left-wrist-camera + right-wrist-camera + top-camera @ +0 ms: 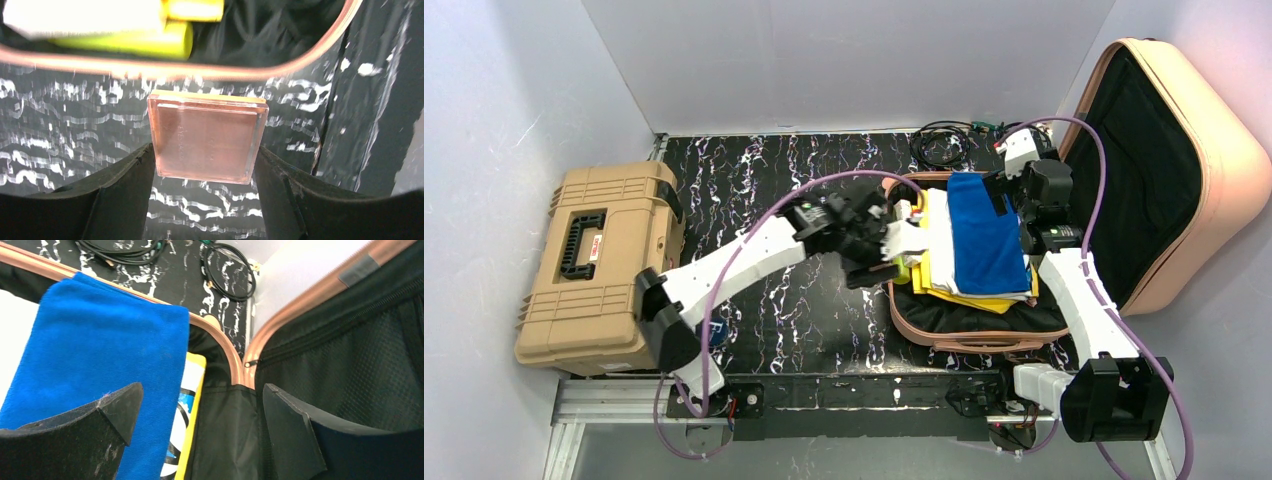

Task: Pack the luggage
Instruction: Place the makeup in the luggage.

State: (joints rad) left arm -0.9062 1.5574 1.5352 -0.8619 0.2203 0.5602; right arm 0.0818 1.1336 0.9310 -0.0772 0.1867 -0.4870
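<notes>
The peach-pink luggage (1214,150) lies open at the right, its black-lined lid leaning on the wall. Its base holds a stack of folded clothes with a blue towel (984,230) on top. My left gripper (876,250) hovers just outside the base's left rim (250,75). It is shut on a flat, square, pink translucent case (207,137), which both fingers touch above the marbled table. My right gripper (1024,205) stands open over the hinge (235,360), between the blue towel (100,340) and the lid lining, holding nothing.
A tan ribbed toolbox (594,260) with a black handle sits at the left edge. Coiled black cables (944,145) lie at the back behind the base. Yellow-green items (150,42) rest inside the base near the left rim. Walls close in on three sides.
</notes>
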